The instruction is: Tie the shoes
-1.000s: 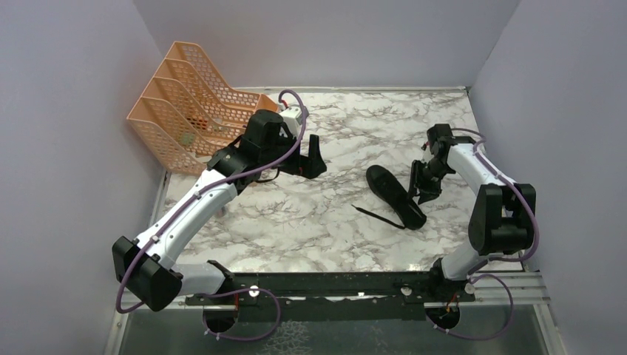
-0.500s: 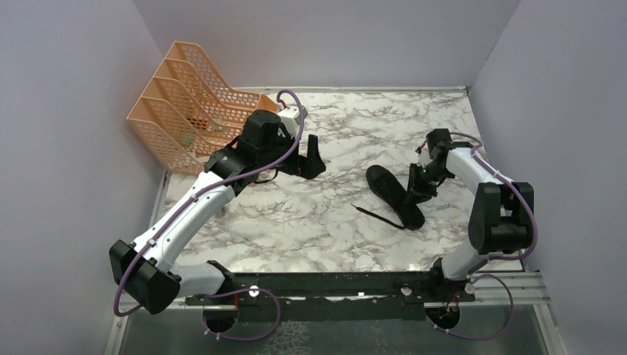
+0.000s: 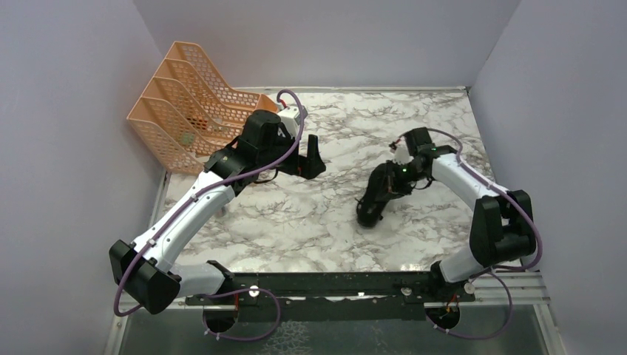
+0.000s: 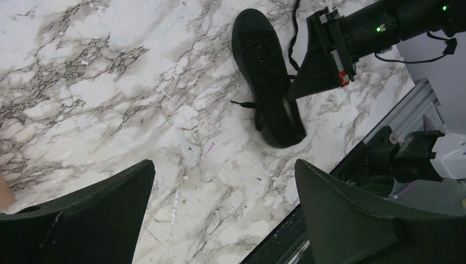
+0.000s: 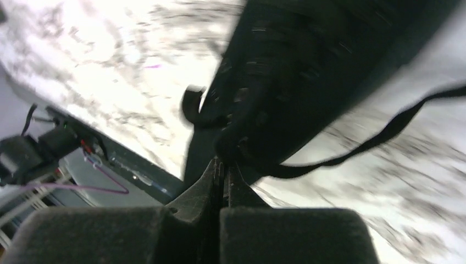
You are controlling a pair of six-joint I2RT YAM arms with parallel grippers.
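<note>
Right gripper [image 5: 223, 165] has its two fingers pressed flat together, with no gap showing between them, and their tips meet the side of the black shoe [image 5: 308, 66]. The wrist picture is blurred there, so whether a lace is caught between them I cannot tell. From above, this gripper [image 3: 381, 191] reaches down and leftward onto the shoe [image 3: 367, 212], which sits on the marble table [image 3: 296, 229] right of the middle, slanted, with one end pointing towards the arm bases. A thin black lace [image 5: 384, 135] trails loose from the shoe across the marble, and the left wrist view shows another strand [image 4: 295, 22] running away past the far end of the shoe [image 4: 264, 71]. Left gripper [image 3: 309, 159] hovers well apart from the shoe, towards the back left. Its fingers are spread wide [image 4: 224, 165] with only bare marble between them. An orange mesh file rack [image 3: 185, 96] stands in the far left corner, just behind the left arm.
</note>
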